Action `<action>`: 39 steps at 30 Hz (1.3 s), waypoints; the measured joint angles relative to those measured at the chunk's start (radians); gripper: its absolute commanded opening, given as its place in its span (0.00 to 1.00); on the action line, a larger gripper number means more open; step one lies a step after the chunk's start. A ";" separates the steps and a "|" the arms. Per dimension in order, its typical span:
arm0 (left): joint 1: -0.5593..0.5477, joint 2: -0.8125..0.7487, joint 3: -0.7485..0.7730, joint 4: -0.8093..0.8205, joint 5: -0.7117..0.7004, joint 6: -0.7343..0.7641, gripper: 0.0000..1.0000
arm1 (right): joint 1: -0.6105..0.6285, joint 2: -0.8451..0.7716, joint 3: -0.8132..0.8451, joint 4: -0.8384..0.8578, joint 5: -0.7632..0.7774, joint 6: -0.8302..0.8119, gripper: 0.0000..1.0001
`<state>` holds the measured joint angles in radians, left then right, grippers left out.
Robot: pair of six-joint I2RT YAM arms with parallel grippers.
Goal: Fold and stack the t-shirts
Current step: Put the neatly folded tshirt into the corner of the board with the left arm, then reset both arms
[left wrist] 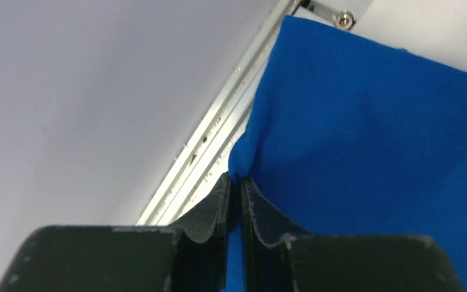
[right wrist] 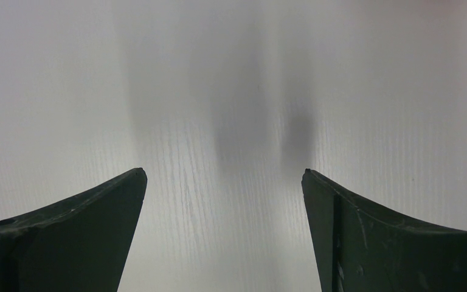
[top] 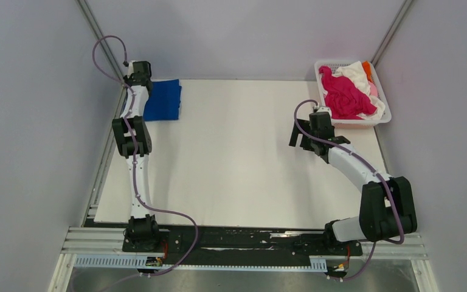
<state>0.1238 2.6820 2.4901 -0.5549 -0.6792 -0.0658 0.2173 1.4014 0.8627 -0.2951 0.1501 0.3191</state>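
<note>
Top external view, your stock: royal blue t-shirt (top: 165, 100), folded flat at the far left corner of the table (top: 237, 170). Magenta t-shirt (top: 343, 96), crumpled on top of white cloth (top: 352, 72), orange cloth (top: 367, 70) and pink cloth (top: 374, 90) in the white slatted basket (top: 385, 104) at far right. Your left gripper (left wrist: 238, 180): fingers pressed together, pinching the blue shirt's edge beside the aluminium rail (left wrist: 219, 131). Your right gripper (right wrist: 225, 176): fingers spread wide above the tabletop, near the basket's front side.

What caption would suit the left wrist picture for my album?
Left gripper pinching a fold at the edge of the blue t-shirt, beside the table's metal rail.
</note>
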 measured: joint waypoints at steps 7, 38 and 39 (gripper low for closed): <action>0.005 0.004 0.031 0.089 -0.010 0.048 0.72 | 0.000 0.000 0.000 0.001 -0.002 0.001 1.00; -0.353 -1.488 -1.733 0.300 0.569 -0.426 1.00 | -0.037 -0.492 -0.378 0.118 -0.091 0.169 1.00; -0.353 -1.513 -1.764 0.288 0.579 -0.433 1.00 | -0.037 -0.520 -0.409 0.131 -0.092 0.171 1.00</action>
<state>-0.2295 1.1687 0.7265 -0.2672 -0.1005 -0.4984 0.1799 0.8818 0.4534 -0.1638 0.0578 0.4900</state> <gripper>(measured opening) 0.998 0.998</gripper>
